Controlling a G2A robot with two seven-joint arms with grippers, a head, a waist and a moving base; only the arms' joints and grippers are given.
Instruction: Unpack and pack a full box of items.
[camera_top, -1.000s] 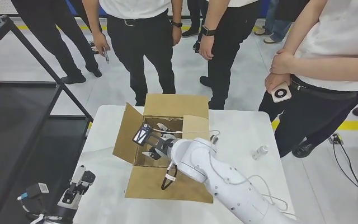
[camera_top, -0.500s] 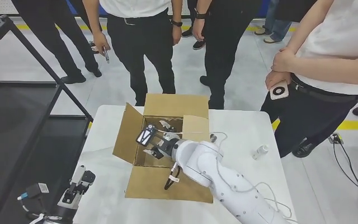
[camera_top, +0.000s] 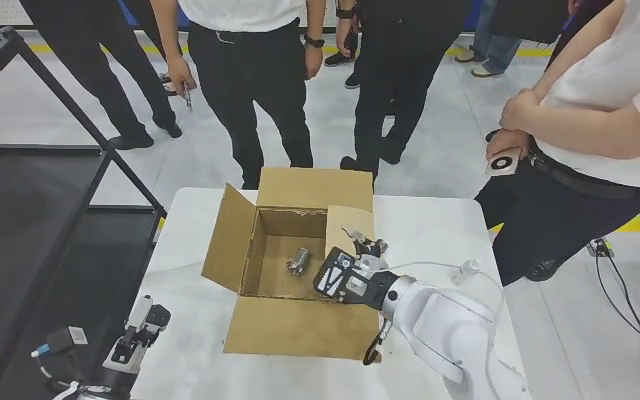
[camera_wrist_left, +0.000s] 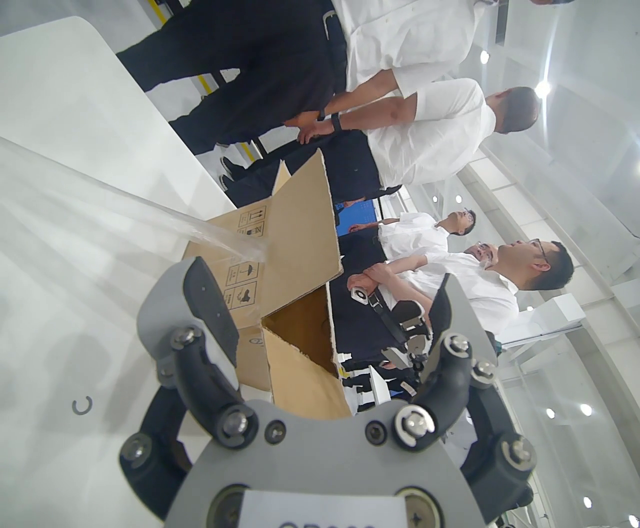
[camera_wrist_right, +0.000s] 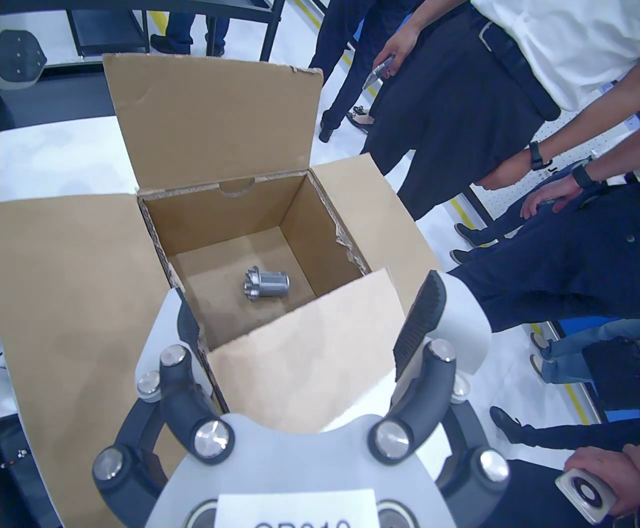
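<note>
One metal fitting (camera_wrist_right: 266, 286) lies on box (camera_wrist_right: 225, 215) floor: looks heavy, stiff, slick; I'd pinch across its barrel. Left jaws, right jaws: spread, empty.

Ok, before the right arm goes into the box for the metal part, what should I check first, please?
1. Right gripper empty, jaws open: ok.
2. Metal part lying free on the cardboard box floor: ok.
3. Near flap out of the path: not ok, it stands between the jaws and the part.
4. Left gripper apart from the box, jaws open: ok.
5. Nothing else in the box: cannot tell, the flap hides one corner.
</note>
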